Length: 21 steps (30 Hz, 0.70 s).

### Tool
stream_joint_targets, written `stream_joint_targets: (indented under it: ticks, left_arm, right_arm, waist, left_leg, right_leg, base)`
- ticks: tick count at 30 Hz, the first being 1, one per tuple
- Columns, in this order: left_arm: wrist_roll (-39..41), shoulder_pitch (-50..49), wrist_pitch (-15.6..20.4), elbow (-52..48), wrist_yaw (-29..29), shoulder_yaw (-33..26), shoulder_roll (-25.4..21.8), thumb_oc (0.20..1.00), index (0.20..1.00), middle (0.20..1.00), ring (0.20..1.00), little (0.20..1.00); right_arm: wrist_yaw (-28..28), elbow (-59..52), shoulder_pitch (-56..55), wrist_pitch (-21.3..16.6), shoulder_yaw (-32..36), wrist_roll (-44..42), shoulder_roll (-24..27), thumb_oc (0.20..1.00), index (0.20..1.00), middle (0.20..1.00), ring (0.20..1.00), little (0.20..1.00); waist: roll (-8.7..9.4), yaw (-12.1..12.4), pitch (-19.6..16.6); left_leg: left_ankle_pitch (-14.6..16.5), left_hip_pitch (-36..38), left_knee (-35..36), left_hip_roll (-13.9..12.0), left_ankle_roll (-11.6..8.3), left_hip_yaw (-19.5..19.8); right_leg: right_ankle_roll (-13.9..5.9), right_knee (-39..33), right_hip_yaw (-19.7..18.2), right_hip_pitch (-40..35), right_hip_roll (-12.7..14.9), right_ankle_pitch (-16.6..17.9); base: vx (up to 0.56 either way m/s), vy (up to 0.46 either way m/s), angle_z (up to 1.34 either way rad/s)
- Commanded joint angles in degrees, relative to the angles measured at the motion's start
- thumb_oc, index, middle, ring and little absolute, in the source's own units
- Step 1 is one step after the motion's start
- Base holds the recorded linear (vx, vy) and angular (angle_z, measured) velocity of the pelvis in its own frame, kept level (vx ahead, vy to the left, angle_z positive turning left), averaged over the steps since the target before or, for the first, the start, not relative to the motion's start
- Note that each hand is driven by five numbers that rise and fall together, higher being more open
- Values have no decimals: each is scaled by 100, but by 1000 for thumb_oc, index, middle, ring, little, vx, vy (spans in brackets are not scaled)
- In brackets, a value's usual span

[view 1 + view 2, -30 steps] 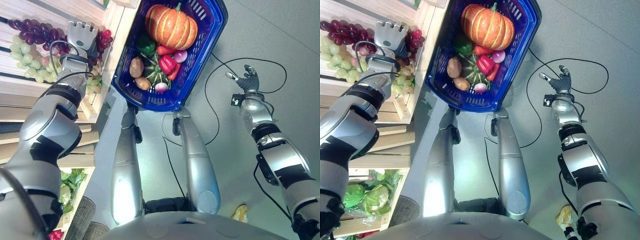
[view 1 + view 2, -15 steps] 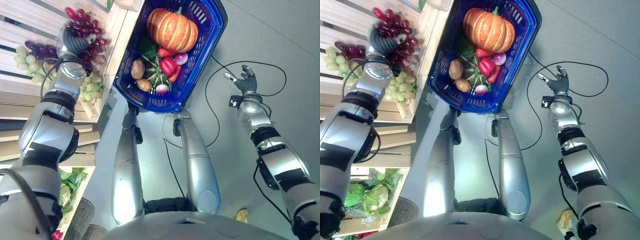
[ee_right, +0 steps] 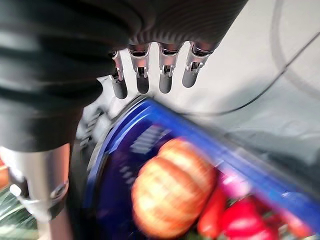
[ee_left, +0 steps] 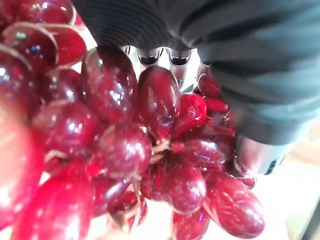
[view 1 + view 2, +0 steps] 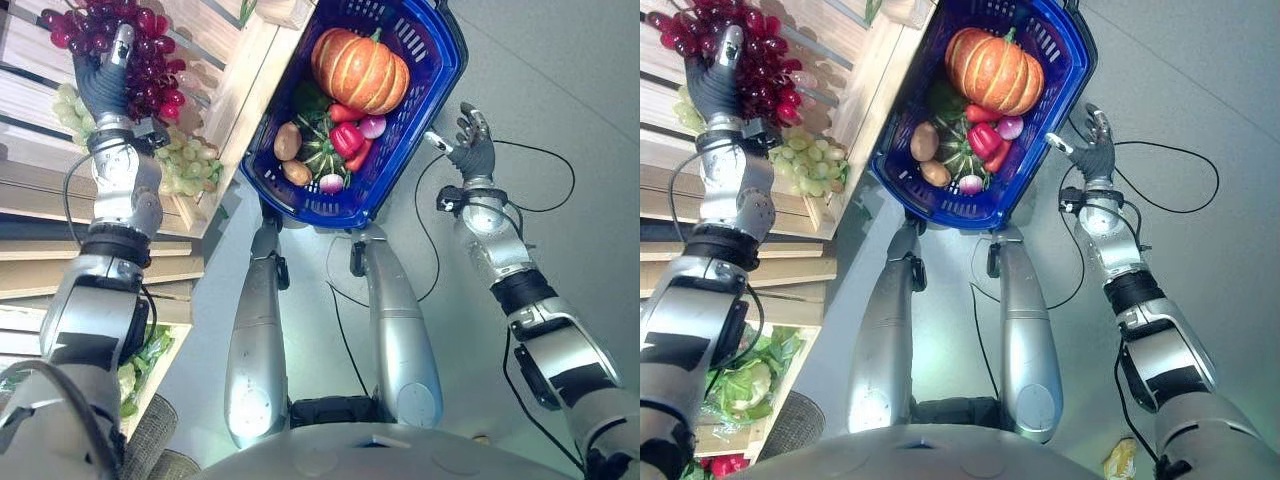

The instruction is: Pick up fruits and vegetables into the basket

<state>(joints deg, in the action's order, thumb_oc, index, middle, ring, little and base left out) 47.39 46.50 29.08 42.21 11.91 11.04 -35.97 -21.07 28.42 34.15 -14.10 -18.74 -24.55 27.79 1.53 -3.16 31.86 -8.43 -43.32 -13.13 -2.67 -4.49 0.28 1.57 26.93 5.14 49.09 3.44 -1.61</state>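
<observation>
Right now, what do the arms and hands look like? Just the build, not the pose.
Both arms are silver-grey shells with black bands at the joints. The left hand and right hand each wear a dark ribbed cover over the back and wrist. Their fingers are silver with dark tips; the thumb is a thicker silver cylinder set apart.

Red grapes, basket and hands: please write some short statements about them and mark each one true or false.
1. The left hand is closed around a bunch of red grapes. True.
2. The right hand holds a red pepper. False: its fingers are relaxed and hold nothing, beside the blue basket.
3. An orange pumpkin lies in the basket. True.
4. The basket contains green grapes. False: the green grapes lie on the wooden shelf, outside the basket.
5. The red grapes are already in the basket. False: they are in the left hand, above the shelf.
</observation>
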Motion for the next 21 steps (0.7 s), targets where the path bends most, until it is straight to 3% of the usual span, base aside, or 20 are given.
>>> stream_joint_targets:
  ticks: [1,7,21]
  left_arm:
    - [203,-259,911,-835,-543,-564,391,200,200,200,200,200]
    - [-131,-533,1050,-1873,-1085,-564,933,200,200,200,200,200]
    - [196,-786,159,-3951,-2294,50,1232,200,200,200,200,200]
  right_arm:
    - [79,-974,-469,-422,219,758,-79,1000,1000,1000,1000,1000]
    - [405,-1908,-432,-321,178,1383,-246,1000,1000,1000,1000,1000]
    - [1059,-3078,36,282,-273,1392,-258,1000,1000,1000,1000,1000]
  waist:
    - [-155,-33,-207]
    - [-233,18,-207]
    - [-313,118,-207]
  left_leg:
    - [819,151,-579,223,59,-26]
    - [803,245,-500,271,92,-62]
    - [728,431,-378,313,132,-170]
  right_leg:
    - [-557,-547,28,-582,70,8]
    - [-574,-591,47,-687,110,7]
    - [-545,-757,118,-941,214,93]
  base:
    - [0,0,0]
    - [0,0,0]
    - [0,0,0]
